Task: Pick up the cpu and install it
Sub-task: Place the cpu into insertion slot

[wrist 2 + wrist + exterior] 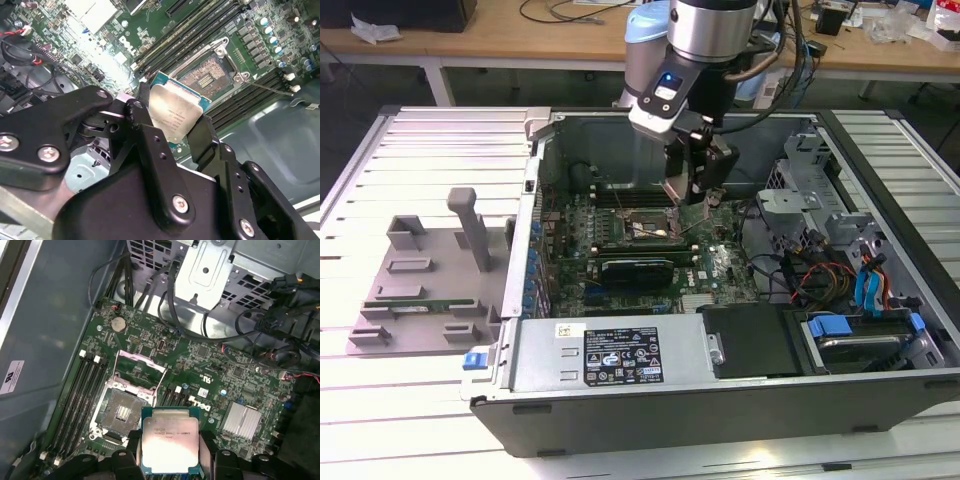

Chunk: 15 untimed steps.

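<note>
Second wrist view: the gripper is clamped on the cpu, one black finger on each of two opposite edges. The chip is square, so it has no long axis. Its silver lid faces both wrist cameras, and its flat face tilts relative to the motherboard. It hangs clear of the board, just beside the open socket, whose frame is raised. In the exterior view the gripper is inside the computer case, at about 2 o'clock from the socket.
</note>
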{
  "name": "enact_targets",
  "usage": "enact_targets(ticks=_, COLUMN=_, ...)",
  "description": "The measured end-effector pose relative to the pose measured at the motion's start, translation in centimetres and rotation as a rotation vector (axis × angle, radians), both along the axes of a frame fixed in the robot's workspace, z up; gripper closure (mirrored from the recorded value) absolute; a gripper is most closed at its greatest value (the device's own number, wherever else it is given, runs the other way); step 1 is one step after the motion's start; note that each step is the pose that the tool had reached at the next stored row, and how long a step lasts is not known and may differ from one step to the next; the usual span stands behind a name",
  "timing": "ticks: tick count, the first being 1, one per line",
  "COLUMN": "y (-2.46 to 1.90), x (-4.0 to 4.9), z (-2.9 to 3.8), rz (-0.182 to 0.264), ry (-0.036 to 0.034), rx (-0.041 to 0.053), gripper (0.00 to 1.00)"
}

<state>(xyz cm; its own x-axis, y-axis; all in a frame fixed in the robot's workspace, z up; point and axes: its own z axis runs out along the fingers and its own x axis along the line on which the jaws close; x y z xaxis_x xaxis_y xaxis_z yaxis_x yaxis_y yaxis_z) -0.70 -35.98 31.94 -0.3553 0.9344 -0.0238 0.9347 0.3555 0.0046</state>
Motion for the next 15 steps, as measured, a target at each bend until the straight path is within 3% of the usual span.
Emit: enact_targets(ticks=15, y=0.00, x=0.00, z=-0.08, rz=-0.146, ry=0.0000, rx=0.0000, gripper=0.45)
